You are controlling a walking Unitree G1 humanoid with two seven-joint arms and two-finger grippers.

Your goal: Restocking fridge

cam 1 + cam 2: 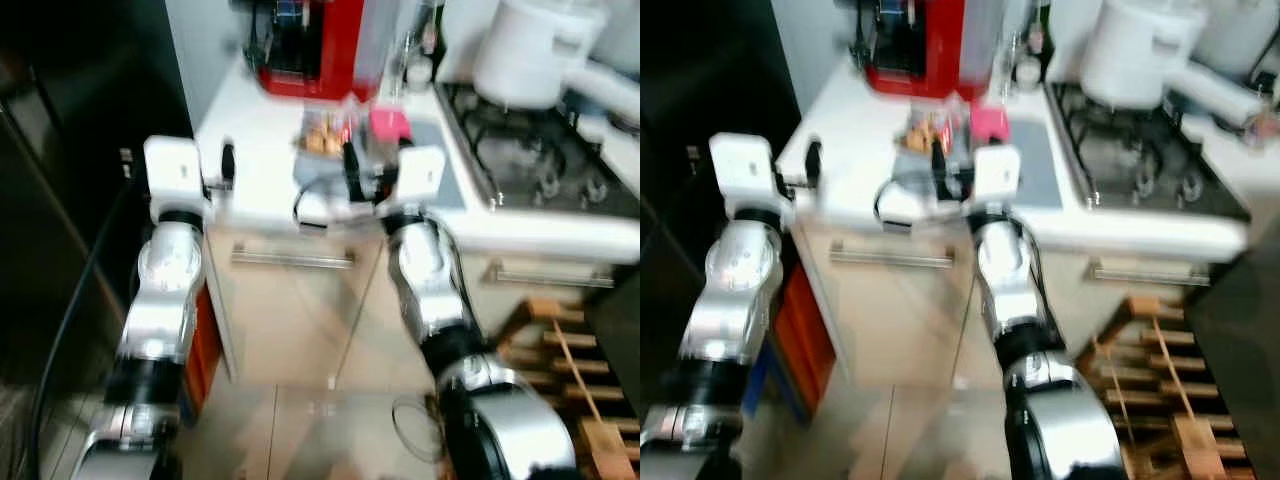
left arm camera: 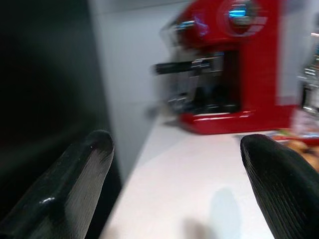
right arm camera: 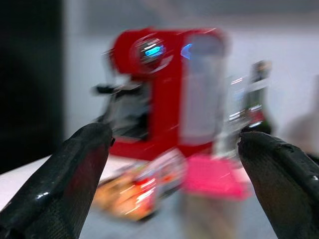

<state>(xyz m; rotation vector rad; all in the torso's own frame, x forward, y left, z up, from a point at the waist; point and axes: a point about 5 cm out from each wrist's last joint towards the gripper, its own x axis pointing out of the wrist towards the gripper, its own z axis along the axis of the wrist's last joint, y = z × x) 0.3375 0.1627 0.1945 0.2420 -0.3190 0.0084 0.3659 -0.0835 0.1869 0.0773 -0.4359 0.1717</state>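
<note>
The views are blurred. On the white counter (image 1: 255, 140) lie a packet of orange-brown food (image 1: 322, 135) and a pink box (image 1: 390, 123), just in front of a red coffee machine (image 1: 305, 50). My right gripper (image 3: 174, 134) is open and held level with the counter edge, pointing at the packet (image 3: 144, 189) and the pink box (image 3: 212, 177), a short way from both. My left gripper (image 2: 177, 142) is open too, over the counter's left end, with nothing between its fingers. A tall dark front, perhaps the fridge (image 1: 60, 200), stands at the far left.
A white pot (image 1: 530, 50) sits on the gas hob (image 1: 530, 150) at the right. Bottles (image 3: 259, 94) stand beside the coffee machine. Cabinet fronts with a metal handle (image 1: 290, 260) are below the counter. A wooden rack (image 1: 570, 370) lies on the floor at the right.
</note>
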